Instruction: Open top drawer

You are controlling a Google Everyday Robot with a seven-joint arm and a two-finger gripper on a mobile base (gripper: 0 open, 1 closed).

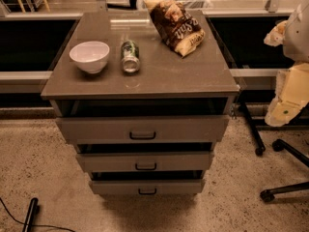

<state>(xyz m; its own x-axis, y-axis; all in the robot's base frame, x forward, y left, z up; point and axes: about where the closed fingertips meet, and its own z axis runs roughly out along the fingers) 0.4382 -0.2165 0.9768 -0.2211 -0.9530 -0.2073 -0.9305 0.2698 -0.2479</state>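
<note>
The top drawer (142, 128) is the widest grey-brown front of three on a low cabinet in the middle of the camera view. Its small black handle (142, 135) sits at the panel's centre. A dark gap shows between this front and the cabinet top, so the drawer stands out a little. Two narrower drawers (145, 162) sit below it. My gripper (284, 108), cream-coloured at the end of the white arm, hangs at the far right edge. It is off to the right of the cabinet and apart from the drawer.
On the cabinet top (193, 74) stand a white bowl (90, 56), a green can (130, 56) lying on its side and a brown chip bag (176, 25). Black chair legs with castors (282, 170) spread over the floor at right. A black cable (30, 212) lies at lower left.
</note>
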